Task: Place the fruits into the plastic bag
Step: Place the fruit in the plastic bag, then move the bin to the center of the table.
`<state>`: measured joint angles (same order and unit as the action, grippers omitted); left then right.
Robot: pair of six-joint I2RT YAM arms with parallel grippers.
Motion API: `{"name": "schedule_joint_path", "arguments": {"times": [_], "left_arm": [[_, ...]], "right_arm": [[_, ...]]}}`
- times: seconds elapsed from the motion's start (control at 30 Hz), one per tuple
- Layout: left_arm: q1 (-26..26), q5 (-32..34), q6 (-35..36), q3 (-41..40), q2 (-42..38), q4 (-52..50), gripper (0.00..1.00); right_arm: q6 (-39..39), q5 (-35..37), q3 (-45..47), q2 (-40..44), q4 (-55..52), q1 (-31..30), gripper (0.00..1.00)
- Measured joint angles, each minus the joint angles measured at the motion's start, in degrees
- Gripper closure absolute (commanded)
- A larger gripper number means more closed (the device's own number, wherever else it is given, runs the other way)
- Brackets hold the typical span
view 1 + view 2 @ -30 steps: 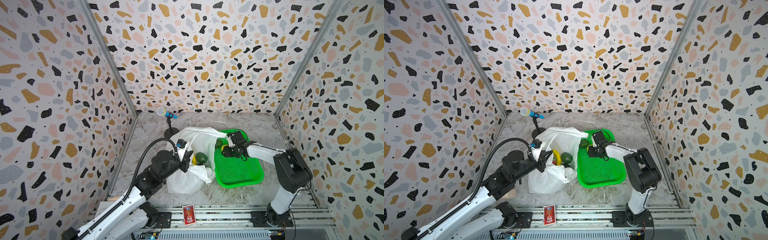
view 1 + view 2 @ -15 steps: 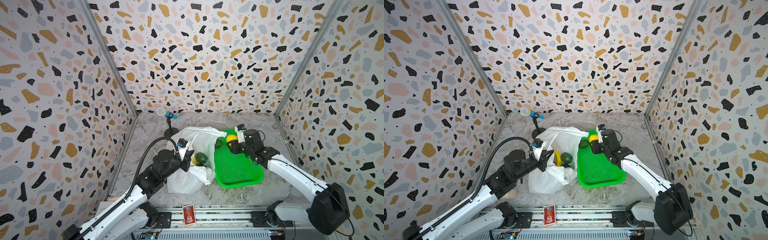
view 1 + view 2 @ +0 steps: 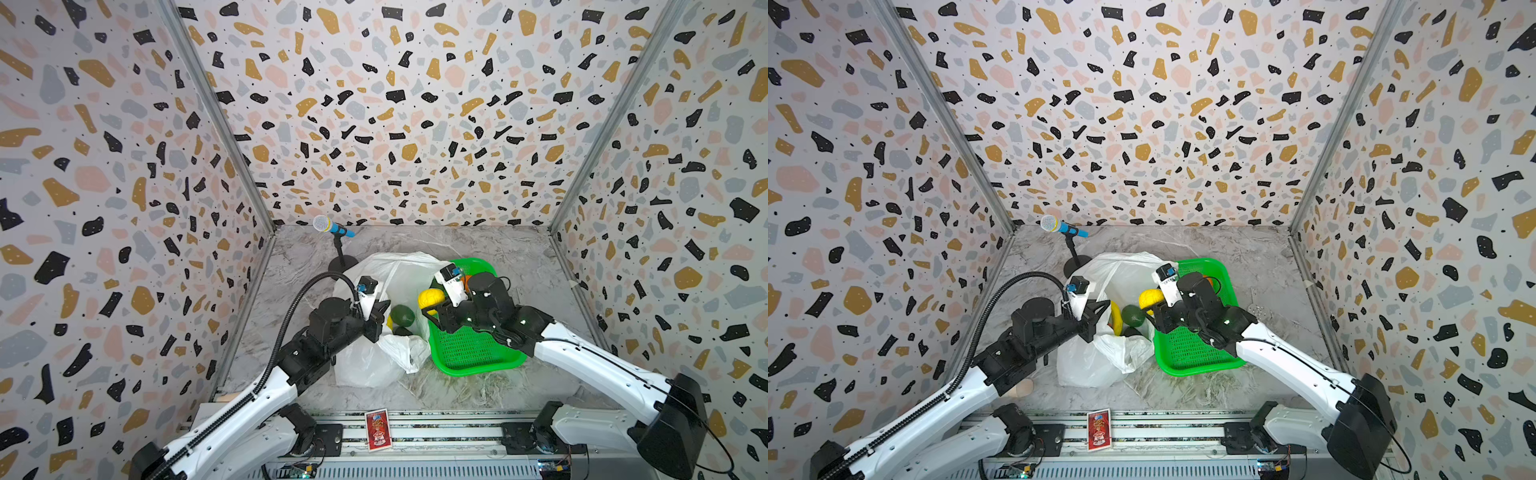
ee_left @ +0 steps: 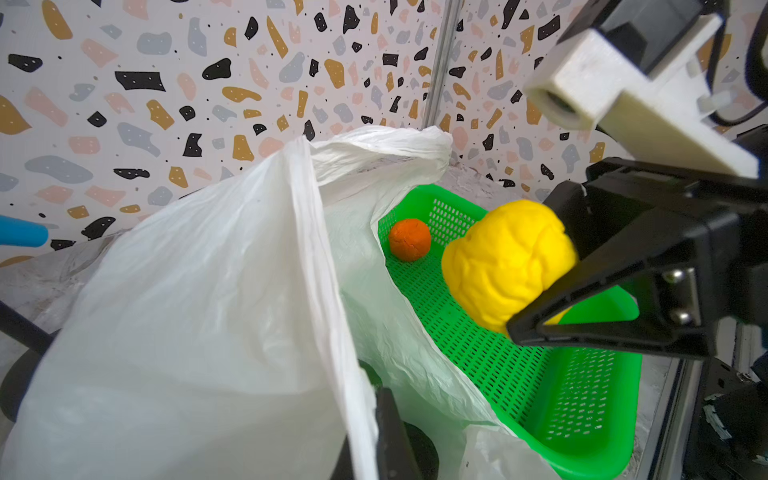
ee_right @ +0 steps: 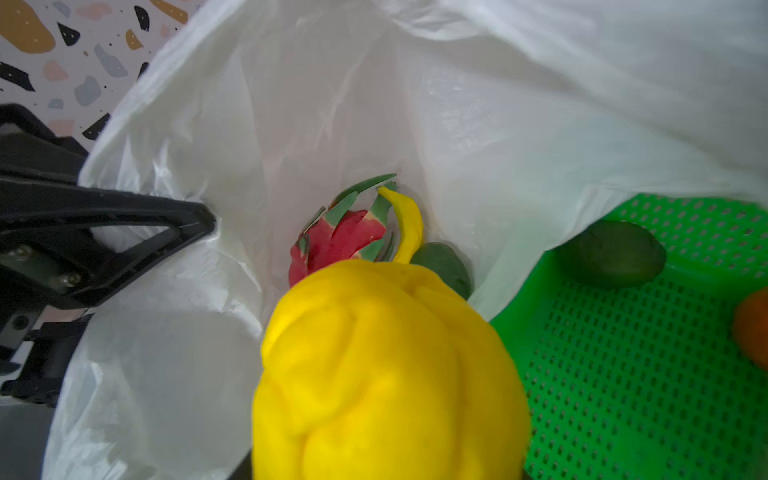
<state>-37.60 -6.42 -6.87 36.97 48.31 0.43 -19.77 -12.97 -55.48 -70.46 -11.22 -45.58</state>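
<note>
The lemon has been carried from the far end of the green tray and is now held at the plastic bag mouth (just over its rim). It is clamped in the right hand, jaws about half spread. The bag's edge is pinched by the fully closed left hand. Dragon fruit, banana and an avocado are seen in the bag. An orange and a second avocado are left in the tray.
</note>
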Motion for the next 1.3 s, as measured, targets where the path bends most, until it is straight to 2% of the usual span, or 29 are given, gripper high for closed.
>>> {"name": "schedule_joint_path", "arguments": {"times": [0.07,0.13,0.23,0.47,0.57,0.67,0.73,0.87,0.93,1.07,1.3], "left_arm": [[0.0,0.0,0.0,0.0,-0.5,0.0,1.00],[0.0,0.0,0.0,0.0,-1.1,0.0,1.00],[0.0,-0.1,0.0,0.0,-1.4,0.0,1.00],[0.0,-0.2,0.0,0.0,-1.4,0.0,1.00],[0.0,-0.2,0.0,0.0,-1.4,0.0,1.00],[0.0,-0.2,0.0,0.0,-1.2,0.0,1.00],[0.0,-0.2,0.0,0.1,-1.0,0.0,1.00],[0.0,-0.2,0.0,0.2,-0.7,0.0,1.00],[0.0,-0.2,0.0,0.2,-0.6,0.0,1.00],[0.0,-0.3,0.0,0.2,0.0,0.0,1.00],[0.0,-0.8,0.0,0.2,1.7,0.2,1.00]], "right_arm": [[0.0,-0.8,-1.4,-2.7,0.6,-0.5,0.54],[-0.2,-1.6,-3.0,-5.8,1.6,-0.7,0.34],[-0.4,-3.2,-4.7,-10.1,3.0,-0.9,0.26],[-1.0,-6.5,-5.4,-14.3,4.6,-0.9,0.21],[-0.9,-5.1,-5.0,-12.0,4.9,-0.7,0.20],[-1.0,-2.2,-2.8,-6.3,5.7,0.7,0.20],[-2.3,0.0,0.0,-1.0,7.0,3.6,0.20],[-8.2,3.1,6.8,9.3,10.2,15.5,0.20],[-11.8,4.0,9.3,11.0,10.8,22.1,0.20],[-16.4,3.5,10.2,4.9,10.8,29.3,0.19],[-17.5,2.0,3.4,-17.3,8.7,31.8,0.18]]}}
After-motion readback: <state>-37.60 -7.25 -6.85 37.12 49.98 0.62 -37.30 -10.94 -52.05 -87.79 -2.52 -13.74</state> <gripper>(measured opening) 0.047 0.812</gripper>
